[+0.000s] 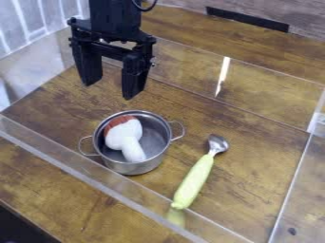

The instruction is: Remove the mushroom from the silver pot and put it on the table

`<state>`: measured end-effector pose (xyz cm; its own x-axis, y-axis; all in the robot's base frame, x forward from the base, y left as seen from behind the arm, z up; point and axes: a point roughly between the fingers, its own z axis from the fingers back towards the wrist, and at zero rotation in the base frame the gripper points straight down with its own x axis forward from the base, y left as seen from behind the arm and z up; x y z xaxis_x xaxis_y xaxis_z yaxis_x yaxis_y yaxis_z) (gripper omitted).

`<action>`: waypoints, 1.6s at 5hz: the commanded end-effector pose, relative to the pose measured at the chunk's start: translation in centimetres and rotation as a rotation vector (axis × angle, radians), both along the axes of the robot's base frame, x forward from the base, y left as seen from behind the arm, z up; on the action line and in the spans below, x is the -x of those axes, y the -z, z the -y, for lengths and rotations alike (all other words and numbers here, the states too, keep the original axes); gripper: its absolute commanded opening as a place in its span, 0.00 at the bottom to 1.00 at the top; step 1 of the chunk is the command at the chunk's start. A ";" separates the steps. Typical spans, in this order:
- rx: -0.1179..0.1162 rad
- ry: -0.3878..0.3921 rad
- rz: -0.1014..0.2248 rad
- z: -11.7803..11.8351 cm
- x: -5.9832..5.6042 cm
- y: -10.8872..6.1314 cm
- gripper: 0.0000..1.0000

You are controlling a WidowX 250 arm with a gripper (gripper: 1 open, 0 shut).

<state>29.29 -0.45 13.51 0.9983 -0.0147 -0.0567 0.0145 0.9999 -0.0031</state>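
Note:
The silver pot (133, 142) stands on the table (254, 123), left of centre and toward the front. Inside it lies the mushroom (124, 138), its white stem pointing toward the front and its reddish-brown cap toward the back left. My gripper (109, 87) hangs above and behind the pot, pointing straight down. Its two black fingers are spread wide apart with nothing between them. It touches neither the pot nor the mushroom.
A yellow-green spoon (197, 177) with a metal bowl lies on the table right of the pot. Clear plastic walls (229, 76) fence in the table at the back, right and front.

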 end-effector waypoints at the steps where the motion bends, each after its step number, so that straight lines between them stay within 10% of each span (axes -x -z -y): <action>1: -0.003 -0.048 -0.022 0.8 0.4 1.7 1.00; 5: -0.023 -0.024 -0.066 0.3 -2.2 9.2 1.00; 6: -0.026 -0.032 -0.068 -0.3 -3.0 9.2 0.00; 7: -0.038 -0.046 -0.081 -0.8 -3.5 8.7 0.00; 8: -0.058 -0.050 -0.095 -0.9 -3.0 8.5 1.00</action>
<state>31.76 0.17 3.83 0.9810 0.0370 -0.1906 -0.0272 0.9982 0.0539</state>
